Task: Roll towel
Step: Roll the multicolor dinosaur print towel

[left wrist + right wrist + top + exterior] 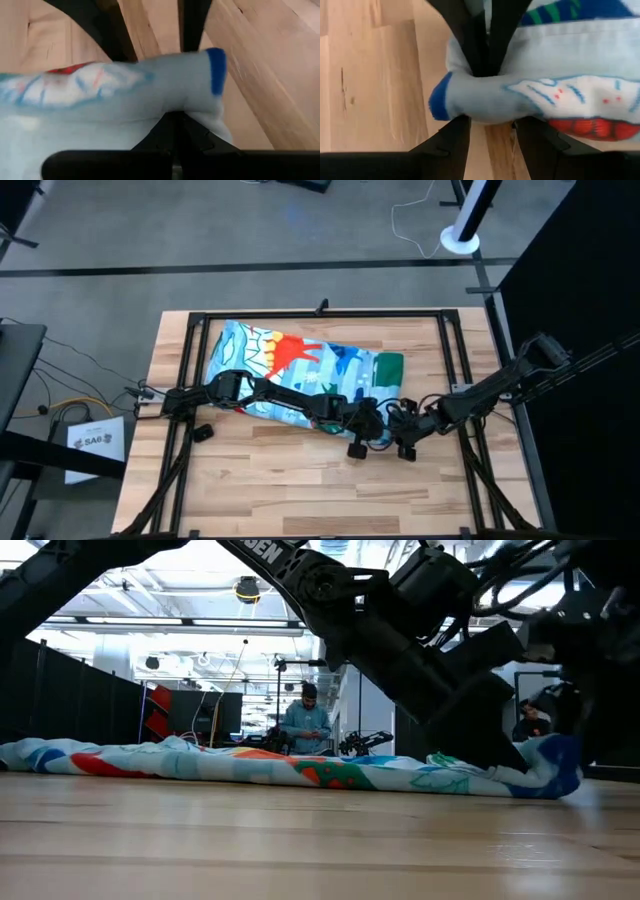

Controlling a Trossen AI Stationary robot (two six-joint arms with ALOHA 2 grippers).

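One towel (pixel 290 370), light blue with a multicoloured tropical print, lies spread in a low, partly folded mass across the far half of the bench (pixel 300 490), its near right corner gathered where both arms meet. Left gripper (pixel 176 120): clamped on a blue-trimmed edge of the cloth, the fabric bunched over its closed fingers. Right gripper (pixel 489 120): fingers set apart on either side of the same blue-edged fold, the cloth lying between them and apparently not pinched; directly opposite it, the other arm's fingers bite that fold. Left arm: stretched low across the towel from the bench's left side, wrist bent down at the near right corner. Right arm: reaching in from the right edge, gripper (pixel 408 442) just beside its partner (pixel 360 442). Step judged: securing the edge that starts the roll; little or no rolling is done yet. Next move likely calls for the right gripper to close, then both to turn the edge over together.
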